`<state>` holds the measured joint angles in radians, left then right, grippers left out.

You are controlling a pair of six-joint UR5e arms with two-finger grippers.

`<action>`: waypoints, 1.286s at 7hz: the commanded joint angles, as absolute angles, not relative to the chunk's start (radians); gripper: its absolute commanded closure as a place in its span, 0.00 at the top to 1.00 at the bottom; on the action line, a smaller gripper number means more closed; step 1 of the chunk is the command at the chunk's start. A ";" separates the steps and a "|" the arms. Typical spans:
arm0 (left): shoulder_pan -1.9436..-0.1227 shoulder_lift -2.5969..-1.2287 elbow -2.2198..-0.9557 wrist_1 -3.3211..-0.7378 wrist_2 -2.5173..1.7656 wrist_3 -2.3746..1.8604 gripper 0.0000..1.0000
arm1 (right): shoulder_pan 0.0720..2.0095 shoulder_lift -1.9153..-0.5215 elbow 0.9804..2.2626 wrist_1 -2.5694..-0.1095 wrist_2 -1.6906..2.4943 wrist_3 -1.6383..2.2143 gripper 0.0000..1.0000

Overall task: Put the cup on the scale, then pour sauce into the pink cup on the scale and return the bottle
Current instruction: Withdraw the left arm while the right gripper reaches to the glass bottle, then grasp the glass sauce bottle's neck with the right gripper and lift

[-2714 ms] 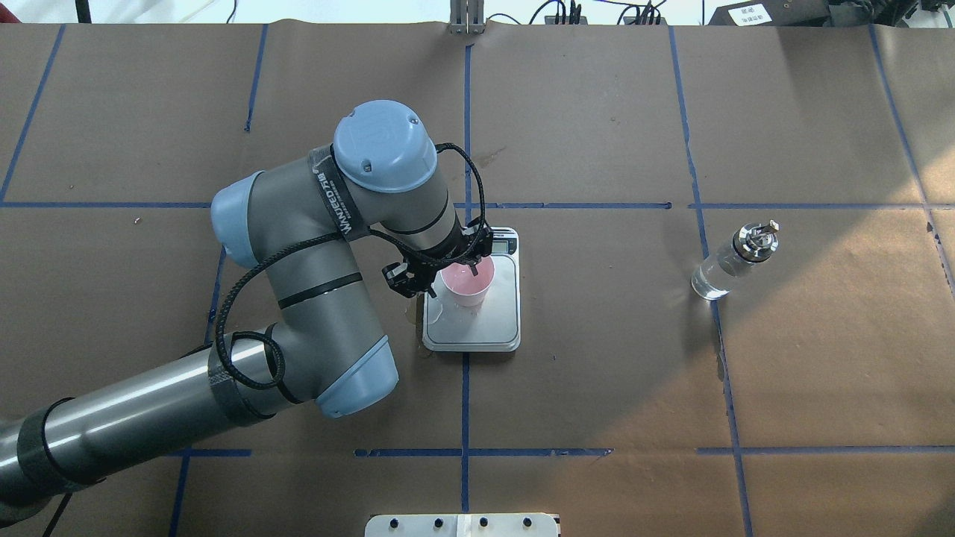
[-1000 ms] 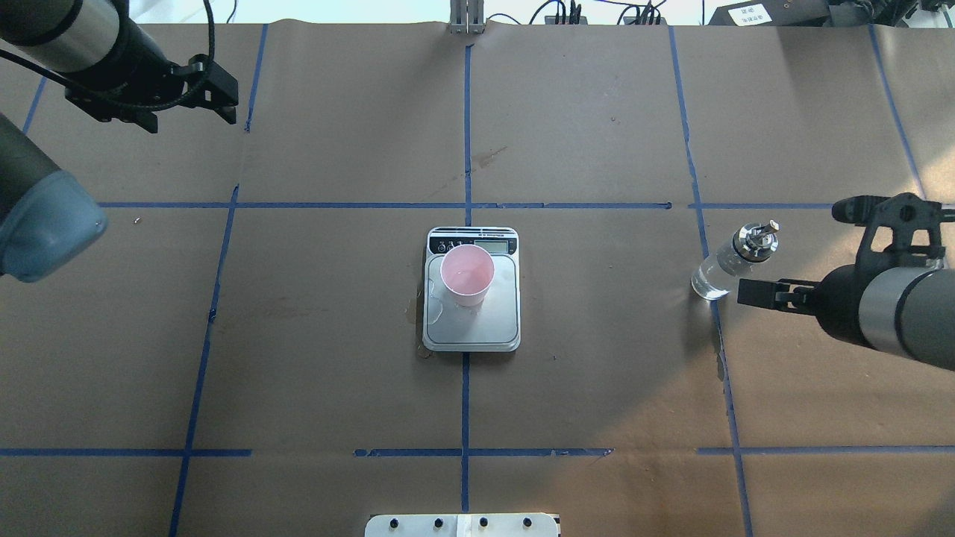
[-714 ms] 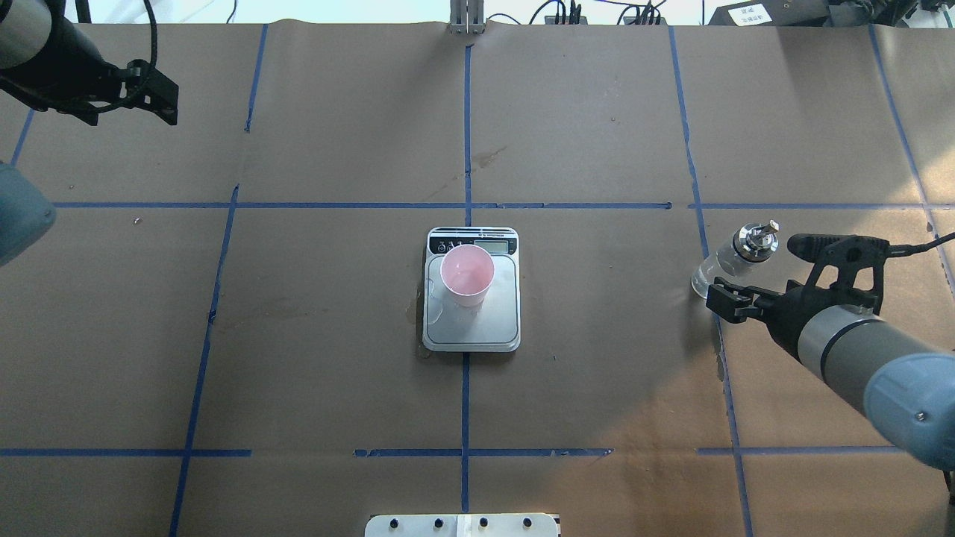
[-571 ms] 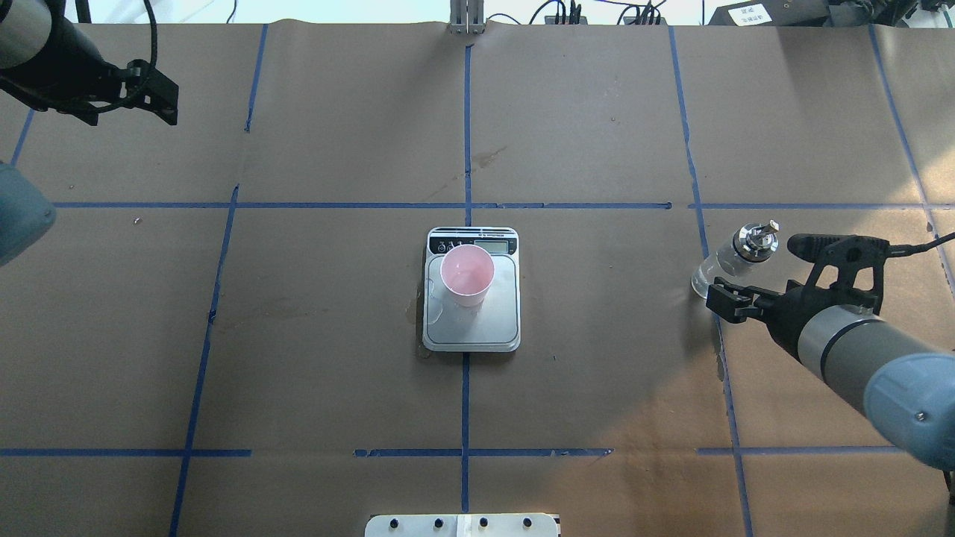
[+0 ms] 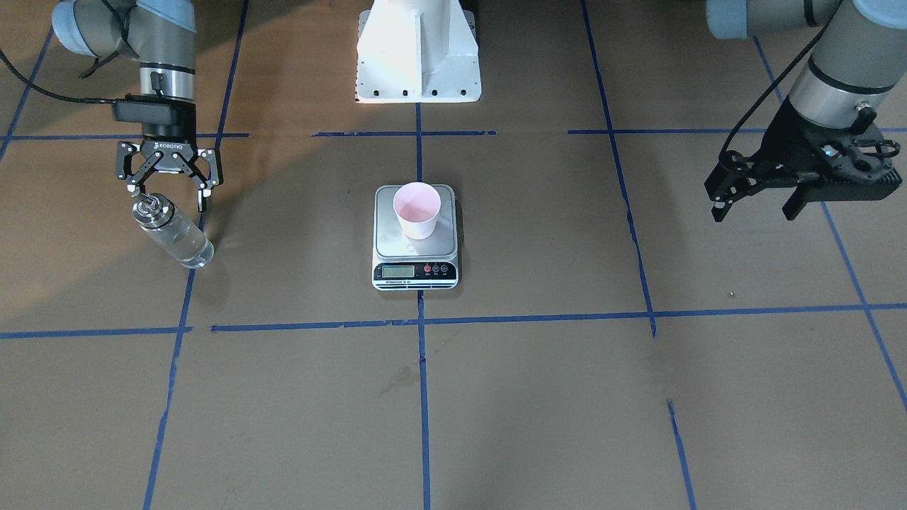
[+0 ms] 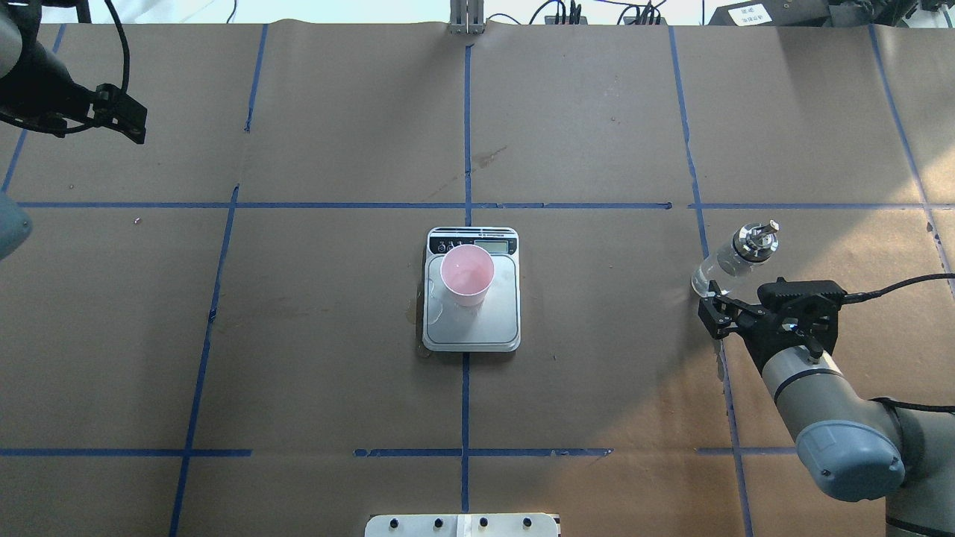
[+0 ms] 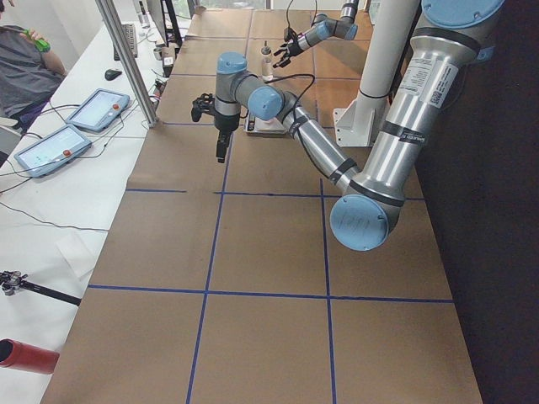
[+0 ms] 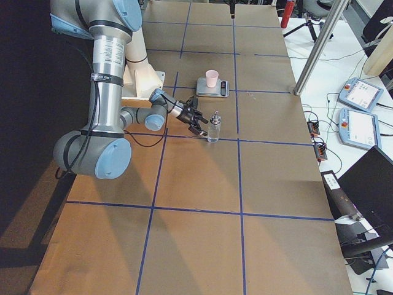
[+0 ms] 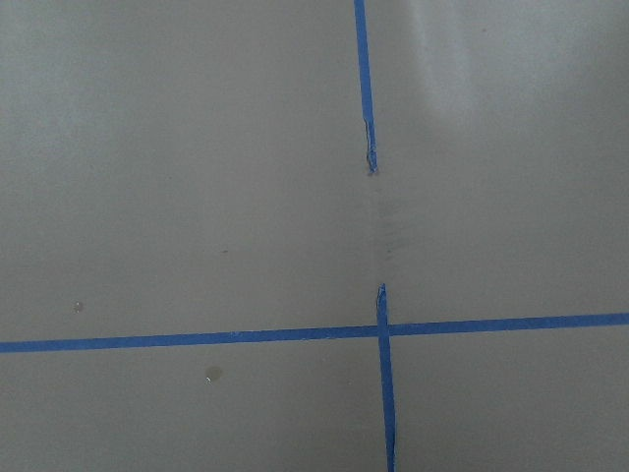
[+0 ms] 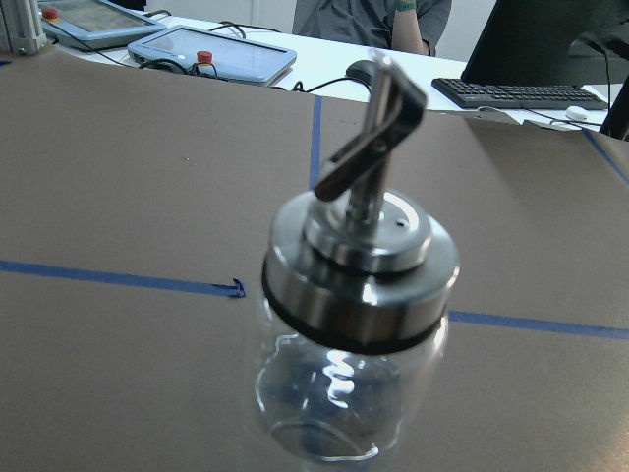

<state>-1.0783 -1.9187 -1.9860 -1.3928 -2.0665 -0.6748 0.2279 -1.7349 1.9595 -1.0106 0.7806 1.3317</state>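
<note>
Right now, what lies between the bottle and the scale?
Overhead view: only brown paper, crossed by one blue tape line near the bottle; nothing else stands before the scale.

The cup (image 5: 417,209) is pale pink, the scale (image 5: 394,244) silver and black. Blue tape (image 5: 531,317) grids the brown counter (image 5: 567,411).

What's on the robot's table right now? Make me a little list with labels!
cup: pink, upright on the scale
scale: middle of the table, display facing away from the robot
bottle: clear, silver top, standing at the robot's right
right gripper: open, close beside the bottle, not holding it
left gripper: open, empty, far off to the side
</note>
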 commanded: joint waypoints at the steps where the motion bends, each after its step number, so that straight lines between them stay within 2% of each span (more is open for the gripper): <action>1: -1.078 -1.917 -1.982 -1.393 -2.066 -0.675 1.00 | 0.227 -1.692 1.907 -1.000 0.775 1.321 1.00; 5: -1.077 -1.919 -1.983 -1.393 -2.065 -0.678 1.00 | 0.282 -1.675 1.879 -0.986 0.775 1.255 1.00; 9: -1.078 -1.919 -1.983 -1.393 -2.063 -0.686 1.00 | 0.317 -1.589 1.804 -0.986 0.782 1.235 1.00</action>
